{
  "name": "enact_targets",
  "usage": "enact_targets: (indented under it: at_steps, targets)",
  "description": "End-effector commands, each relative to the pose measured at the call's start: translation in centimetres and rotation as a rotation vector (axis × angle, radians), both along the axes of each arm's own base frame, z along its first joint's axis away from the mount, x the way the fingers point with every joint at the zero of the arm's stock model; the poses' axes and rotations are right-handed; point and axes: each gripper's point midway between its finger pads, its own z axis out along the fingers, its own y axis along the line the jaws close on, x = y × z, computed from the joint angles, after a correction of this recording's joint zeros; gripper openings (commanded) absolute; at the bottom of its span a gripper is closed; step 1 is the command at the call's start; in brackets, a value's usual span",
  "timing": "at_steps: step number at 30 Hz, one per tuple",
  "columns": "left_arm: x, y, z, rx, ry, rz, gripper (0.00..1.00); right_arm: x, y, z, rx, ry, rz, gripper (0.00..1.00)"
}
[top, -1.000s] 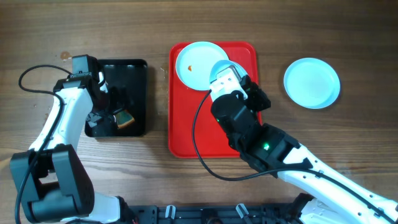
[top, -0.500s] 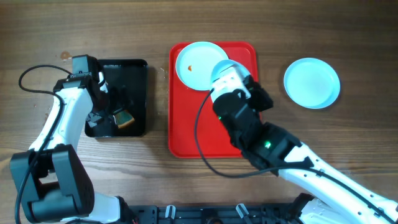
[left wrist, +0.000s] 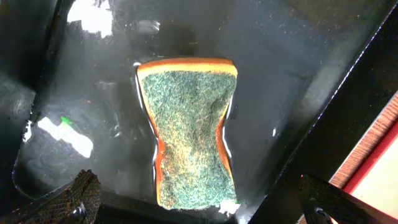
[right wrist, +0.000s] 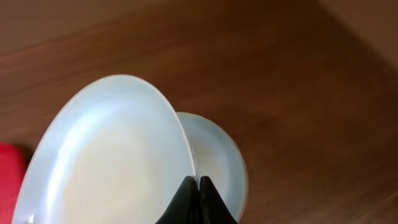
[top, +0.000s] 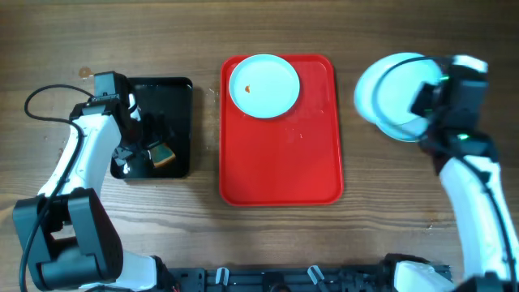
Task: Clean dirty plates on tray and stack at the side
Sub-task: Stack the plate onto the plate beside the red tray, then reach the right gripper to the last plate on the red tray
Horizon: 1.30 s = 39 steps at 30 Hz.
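The red tray point(top: 280, 162) lies in the middle of the table. A pale-blue plate point(top: 263, 87) with a small orange spot sits in its far left corner. My right gripper point(top: 427, 101) is shut on the rim of a second plate point(top: 388, 89), held tilted to the right of the tray. In the right wrist view, the fingers point(right wrist: 194, 186) pinch that plate point(right wrist: 112, 155) just above a third plate point(right wrist: 217, 155) lying on the wood. My left gripper point(left wrist: 202, 205) is open over a green-and-orange sponge point(left wrist: 189, 130).
The sponge point(top: 165, 154) lies in a wet black tray point(top: 180, 93) left of the red tray, with my left gripper point(top: 139, 146) above it. The left arm's cable loops over the wood at the far left.
My right arm has swung from over the red tray to the right side, carrying a plate with it. The left arm has not moved.
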Motion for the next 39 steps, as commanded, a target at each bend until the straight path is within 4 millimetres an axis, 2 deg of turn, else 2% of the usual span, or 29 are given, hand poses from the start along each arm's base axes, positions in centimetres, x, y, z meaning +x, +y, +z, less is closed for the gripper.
enact_targets:
  at_steps: [1,4,6,7,8,9,11,13,15,17,18,19,20,24,25,26,30,34,36,37,39]
  targets:
    - [0.1,-0.1,0.6,-0.003,-0.023,-0.006,1.0,1.1,-2.0,-4.1,0.186,0.031,-0.022,0.04]
    - [0.1,-0.1,0.6,-0.003,-0.022,-0.006,1.0,1.2,-3.8,-8.1,0.218,0.098,-0.074,0.04]
    - [0.1,-0.1,0.6,-0.003,-0.022,-0.006,1.0,1.8,-4.0,-9.5,0.22,0.113,-0.067,0.04]
    - [0.1,-0.1,0.6,-0.003,-0.022,-0.006,1.0,2.6,-3.1,-9.8,0.224,0.109,0.02,0.2]
    - [0.1,-0.1,0.6,-0.003,-0.022,-0.006,1.0,3.2,-2.3,-9.6,0.239,0.092,0.073,0.49]
    - [0.1,-0.1,0.6,-0.003,-0.023,-0.006,1.0,3.8,-1.3,-8.9,0.274,0.06,0.126,0.55]
    - [0.1,-0.1,0.6,-0.003,-0.023,-0.006,1.0,4.8,1.0,-6.5,0.348,-0.014,0.233,0.55]
    - [0.1,-0.1,0.6,-0.003,-0.023,-0.006,1.0,5.3,5.3,-3.0,0.444,-0.095,0.401,0.57]
    - [0.1,-0.1,0.6,-0.003,-0.023,-0.006,1.0,4.8,10.1,-0.9,0.498,-0.117,0.554,0.57]
    - [0.1,-0.1,0.6,-0.003,-0.023,-0.006,1.0,4.2,14.5,-1.0,0.499,-0.069,0.649,0.56]
    - [0.1,-0.1,0.6,-0.003,-0.022,-0.006,1.0,3.8,16.7,-1.6,0.486,-0.03,0.681,0.54]
    - [0.1,-0.1,0.6,-0.003,-0.022,-0.006,1.0,3.8,18.1,-2.5,0.456,0.003,0.69,0.47]
    - [0.1,-0.1,0.6,-0.003,-0.023,-0.006,1.0,3.7,20.3,-3.9,0.366,0.052,0.721,0.37]
    - [0.1,-0.1,0.6,-0.003,-0.022,-0.006,1.0,4.8,24.9,-7.9,0.169,0.107,0.809,0.36]
    - [0.1,-0.1,0.6,-0.003,-0.023,-0.006,1.0,5.2,25.7,-8.7,0.163,0.104,0.82,0.37]
    - [0.1,-0.1,0.6,-0.003,-0.022,-0.006,1.0,5.9,26.6,-9.8,0.171,0.091,0.828,0.45]
    - [0.1,-0.1,0.6,-0.003,-0.022,-0.006,1.0,7.9,28.6,-13.3,0.216,0.052,0.827,0.46]
    - [0.1,-0.1,0.6,-0.003,-0.022,-0.006,1.0,8.8,28.9,-16.2,0.257,0.044,0.789,0.43]
    - [0.1,-0.1,0.6,-0.003,-0.023,-0.006,1.0,8.7,28.7,-17.5,0.272,0.066,0.761,0.33]
    - [0.1,-0.1,0.6,-0.003,-0.023,-0.006,1.0,8.3,28.5,-18.2,0.285,0.095,0.743,0.24]
    - [0.1,-0.1,0.6,-0.003,-0.022,-0.006,1.0,7.8,28.3,-18.4,0.287,0.124,0.739,0.19]
